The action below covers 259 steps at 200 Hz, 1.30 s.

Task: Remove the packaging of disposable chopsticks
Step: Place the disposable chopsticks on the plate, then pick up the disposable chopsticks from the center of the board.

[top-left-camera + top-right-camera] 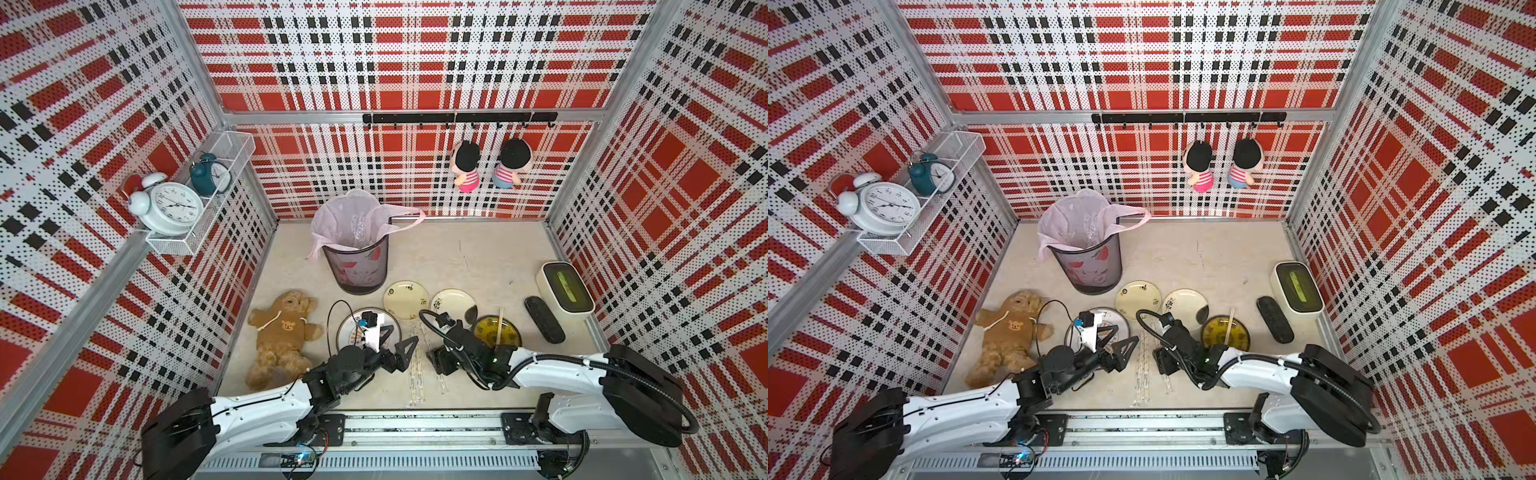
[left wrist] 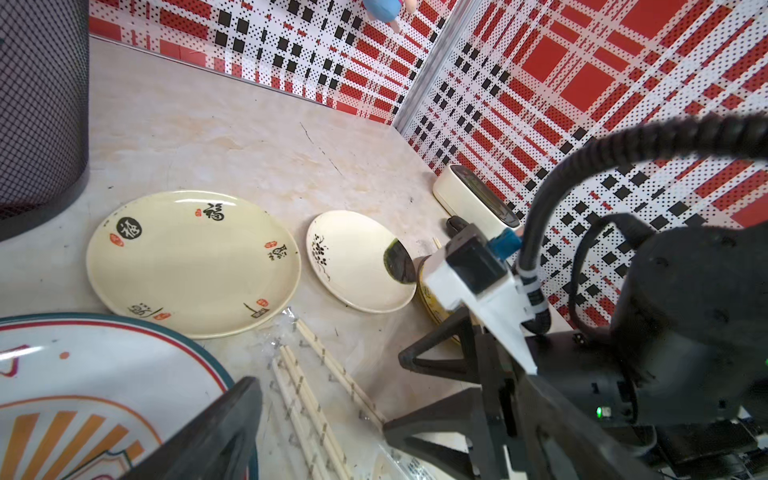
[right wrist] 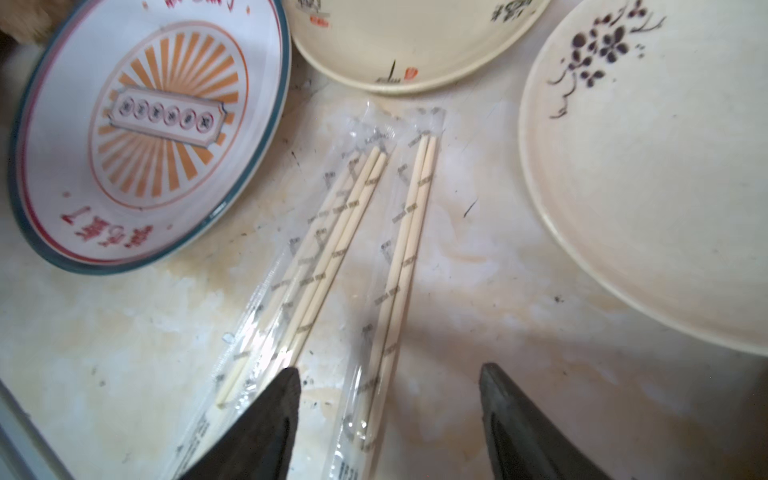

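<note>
1. The desk (image 1: 478, 257) was a pale, stained, marble-look slab, boxed in by perforated walls (image 1: 395, 54) of red, black and white plaid.
2. Glossy, crinkly clear packaging sleeves (image 3: 365, 332) lay flat on it near a round glazed plate (image 3: 644, 187), thin tan chopsticks (image 3: 409, 232) inside.
3. The right hand (image 3: 388, 368) stood spread astride one sleeve; the left hand (image 1: 403, 336) gaped wide just beside them.
</note>
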{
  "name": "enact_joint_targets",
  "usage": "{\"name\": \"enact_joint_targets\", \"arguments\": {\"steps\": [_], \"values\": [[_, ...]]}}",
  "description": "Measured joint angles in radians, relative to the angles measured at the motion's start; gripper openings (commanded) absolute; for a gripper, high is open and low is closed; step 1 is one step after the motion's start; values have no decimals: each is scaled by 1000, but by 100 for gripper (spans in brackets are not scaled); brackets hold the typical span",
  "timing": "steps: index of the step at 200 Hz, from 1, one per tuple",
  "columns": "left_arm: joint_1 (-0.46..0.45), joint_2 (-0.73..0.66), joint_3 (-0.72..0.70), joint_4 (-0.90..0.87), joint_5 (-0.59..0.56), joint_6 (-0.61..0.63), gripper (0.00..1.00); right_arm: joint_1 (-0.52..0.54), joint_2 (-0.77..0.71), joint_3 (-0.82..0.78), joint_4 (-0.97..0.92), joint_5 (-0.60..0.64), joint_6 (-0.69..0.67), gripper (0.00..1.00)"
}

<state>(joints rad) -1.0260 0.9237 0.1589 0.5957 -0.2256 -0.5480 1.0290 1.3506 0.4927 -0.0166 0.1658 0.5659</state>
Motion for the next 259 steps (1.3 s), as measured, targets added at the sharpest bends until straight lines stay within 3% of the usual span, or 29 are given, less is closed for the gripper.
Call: {"name": "enact_joint_targets", "arguments": {"steps": [92, 121, 134, 173, 259], "values": [[0, 60, -1, 43, -37, -9, 98, 36, 126, 51, -10, 141, 18, 28], [0, 92, -1, 73, -32, -10, 98, 36, 124, 55, -50, 202, 39, 23], [0, 108, -1, 85, -28, -10, 98, 36, 119, 54, -60, 212, 42, 24], [-1, 175, -1, 122, -8, -10, 98, 36, 82, 53, -65, 184, 40, 42], [-3, 213, -1, 171, 6, -10, 98, 49, 37, 32, -137, 135, 74, 40]]}}
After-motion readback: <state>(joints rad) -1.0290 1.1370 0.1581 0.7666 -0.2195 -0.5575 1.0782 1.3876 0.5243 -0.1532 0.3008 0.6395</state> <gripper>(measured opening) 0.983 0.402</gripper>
